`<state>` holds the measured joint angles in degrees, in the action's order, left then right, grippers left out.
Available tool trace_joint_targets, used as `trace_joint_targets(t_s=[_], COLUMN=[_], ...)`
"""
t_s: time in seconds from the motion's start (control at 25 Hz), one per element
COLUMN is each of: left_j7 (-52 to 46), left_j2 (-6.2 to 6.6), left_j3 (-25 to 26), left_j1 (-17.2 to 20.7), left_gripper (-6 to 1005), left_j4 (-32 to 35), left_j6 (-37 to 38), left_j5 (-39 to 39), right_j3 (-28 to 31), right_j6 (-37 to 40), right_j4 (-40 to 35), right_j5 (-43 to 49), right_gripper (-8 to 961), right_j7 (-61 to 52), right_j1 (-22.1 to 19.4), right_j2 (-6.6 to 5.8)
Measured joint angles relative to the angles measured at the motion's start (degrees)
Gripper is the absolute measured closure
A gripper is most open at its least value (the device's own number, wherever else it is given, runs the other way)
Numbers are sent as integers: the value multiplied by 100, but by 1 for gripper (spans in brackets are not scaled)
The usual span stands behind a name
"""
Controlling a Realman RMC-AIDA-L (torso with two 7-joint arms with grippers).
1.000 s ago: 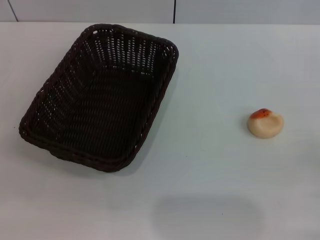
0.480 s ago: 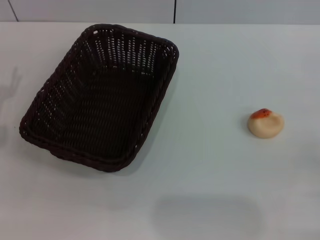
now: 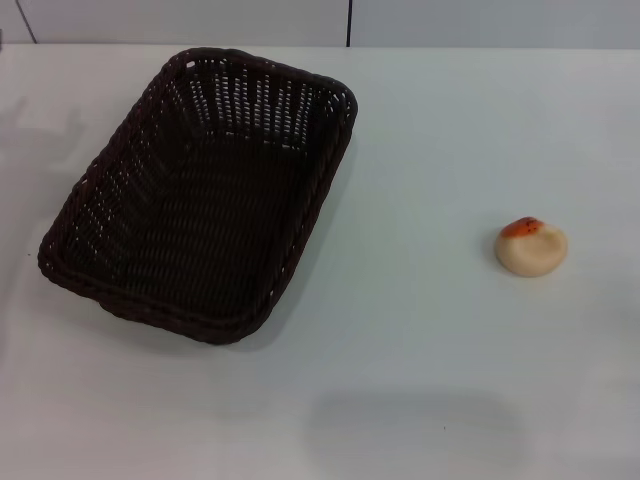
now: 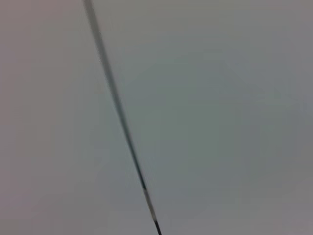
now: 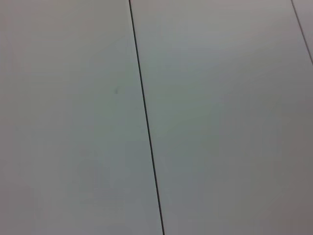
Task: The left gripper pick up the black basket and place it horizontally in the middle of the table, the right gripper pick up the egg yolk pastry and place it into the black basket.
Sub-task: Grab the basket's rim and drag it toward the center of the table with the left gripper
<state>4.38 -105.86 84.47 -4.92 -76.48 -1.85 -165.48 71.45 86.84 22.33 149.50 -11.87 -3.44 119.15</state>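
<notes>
A faint shadow at the bench's point(image 3: 420, 150) left edge has shifted farther back since half a second ago; the basket and pastry have not moved. Neither gripper shows in any view, so whether each is apart or together cannot be told, nor can places be given relative to them. The egg yolk pastry point(image 3: 531, 246) sits nearer, on the right, well apart from the black basket point(image 3: 200, 190), which lies angled on the left, reaching toward the far edge. Both wrist views show only pale panels with a dark seam point(image 5: 145, 117).
</notes>
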Motion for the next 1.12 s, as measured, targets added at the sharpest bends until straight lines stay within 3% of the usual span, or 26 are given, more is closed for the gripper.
trace_joint_targets(t_s=[0.04, 0.08, 0.12, 0.16, 0.2, 0.24, 0.28, 0.32, 0.36, 0.44, 0.72, 1.12], left_j7=[318, 318, 806, 806, 1094, 1753, 1753, 2581, 2581, 3645, 4071, 4031], left_j2=[2, 2, -105, -105, -218, -492, -492, -830, -830, -1168, -1151, -1187], left_j3=[77, 77, 299, 299, 467, 867, 867, 1367, 1367, 2119, 2915, 3024], left_j1=[-149, -149, -380, -380, -486, -638, -638, -734, -734, -994, -1664, -1972], left_gripper=[188, 189, 189, 189, 189, 189, 189, 189, 190, 192, 198, 206], left_j4=[-364, -364, -659, -659, -753, -912, -912, -1099, -1099, -1320, -1279, -1360], left_j6=[-994, -994, -2110, -2110, -2502, -3045, -3045, -3476, -3476, -4282, -5766, -6645], left_j5=[21, 21, 112, 112, 184, 395, 395, 713, 713, 1293, 1628, 1481], right_j3=[-1, -1, -2, -2, -5, -8, -8, -9, -9, -9, -32, -44], right_j6=[-1, -1, -1, -1, -1, -1, -1, -1, -1, -2, -7, -29], right_j4=[0, 0, 0, 0, -2, -11, -11, -23, -23, -37, -69, -115], right_j5=[0, 0, 0, 0, 0, 0, 0, 0, 0, 0, 0, 0], right_gripper=[214, 214, 214, 214, 214, 214, 214, 214, 214, 215, 215, 215], right_j7=[0, 0, 0, 0, 0, 0, 0, 0, 0, 0, 1, 6], right_j1=[12, 12, 13, 13, 15, 19, 19, 20, 20, 19, 19, 28], right_j2=[-4, -4, -5, -5, -6, -6, -6, -6, -6, -5, 1, 3])
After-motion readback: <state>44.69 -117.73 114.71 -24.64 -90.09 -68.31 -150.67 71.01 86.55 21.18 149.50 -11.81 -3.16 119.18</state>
